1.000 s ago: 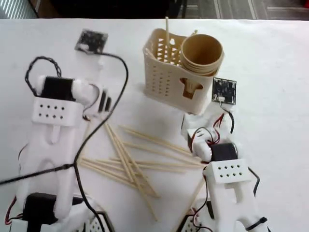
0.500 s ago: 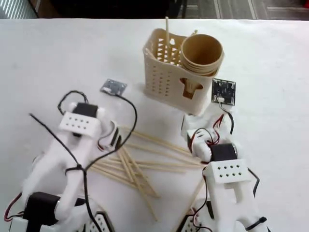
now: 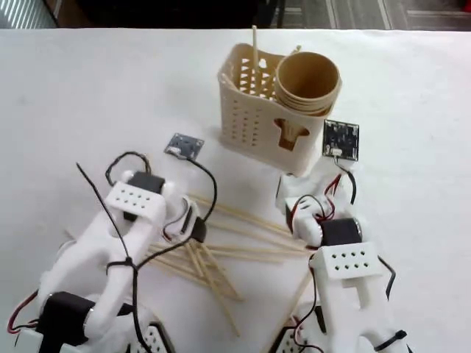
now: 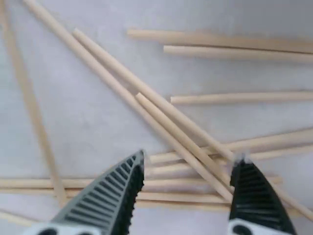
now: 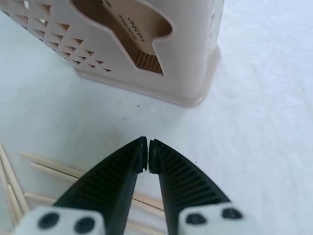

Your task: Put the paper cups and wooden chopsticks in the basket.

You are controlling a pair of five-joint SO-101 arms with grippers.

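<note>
On the left of the white table, the left gripper hangs low over the loose wooden chopsticks. Its jaws are spread wide and it holds nothing. Several sticks lie crossed on the cloth between and under the two tips, and whether the tips touch any of them cannot be told. The pile fans out across the table between the two arms. Farther back, right of centre, the basket stands upright. A stack of paper cups sits in its right part, and an upright chopstick pokes out of its left part. Just in front of the basket, the right gripper is closed, tip against tip, gripping nothing, above bare cloth near a few stick ends.
</note>
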